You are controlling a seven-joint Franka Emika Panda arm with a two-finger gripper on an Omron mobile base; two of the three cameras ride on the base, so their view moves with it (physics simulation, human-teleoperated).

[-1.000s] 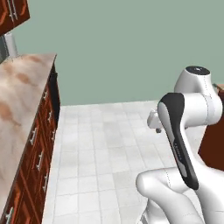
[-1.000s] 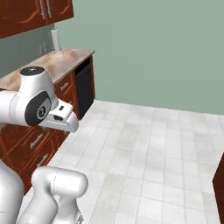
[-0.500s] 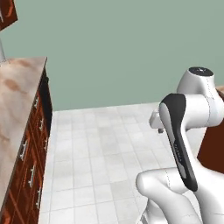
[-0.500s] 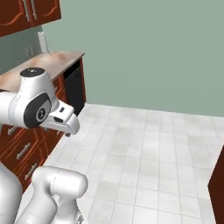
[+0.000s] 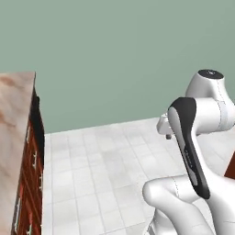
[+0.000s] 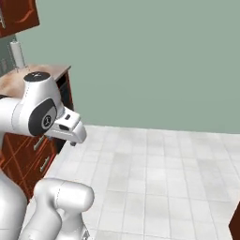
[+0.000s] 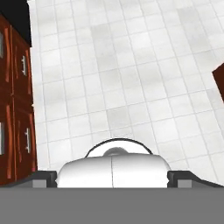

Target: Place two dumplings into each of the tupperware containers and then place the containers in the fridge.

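Counter (image 5: 13, 137) further left than before

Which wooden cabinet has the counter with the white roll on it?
The lower cabinet at the left, under the counter and roll; the upper cabinet hangs on the wall above.

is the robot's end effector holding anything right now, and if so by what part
Nothing is held. In the hand view the end effector stands wide open, with only bare white floor tiles ahead of it and no dumpling or container between its tips.
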